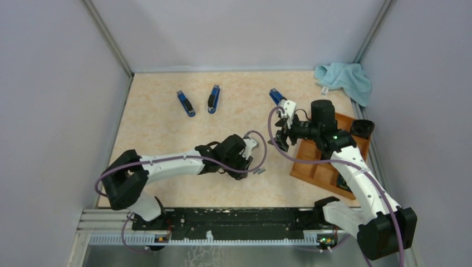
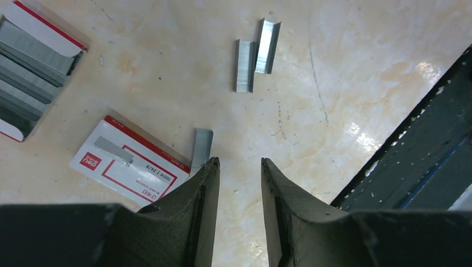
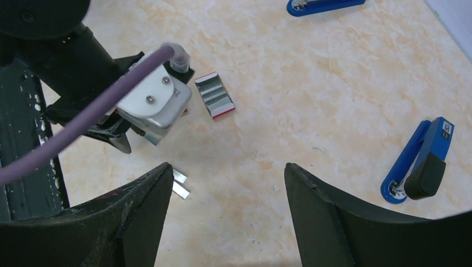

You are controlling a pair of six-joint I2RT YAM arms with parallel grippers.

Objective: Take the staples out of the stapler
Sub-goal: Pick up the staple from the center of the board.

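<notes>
Three loose staples strips lie on the table: two side by side [image 2: 245,72] [image 2: 268,38], and one [image 2: 202,144] just beyond my left finger. They show as grey bits [image 1: 259,171] in the top view. My left gripper [image 2: 240,161] hovers low over them, open by a narrow gap with nothing between its fingers. My right gripper [image 3: 225,169] hangs wide open and empty above the table, with two strips [image 3: 179,183] by its left finger. Three blue staplers [image 1: 186,103] [image 1: 214,98] [image 1: 276,96] lie at the back, apart from both grippers.
A white box sleeve with a red label [image 2: 128,161] and an open tray of packed staples [image 2: 30,50] lie left of my left gripper. A wooden tray [image 1: 328,161] sits under the right arm. A light blue cloth [image 1: 344,78] lies in the back right corner.
</notes>
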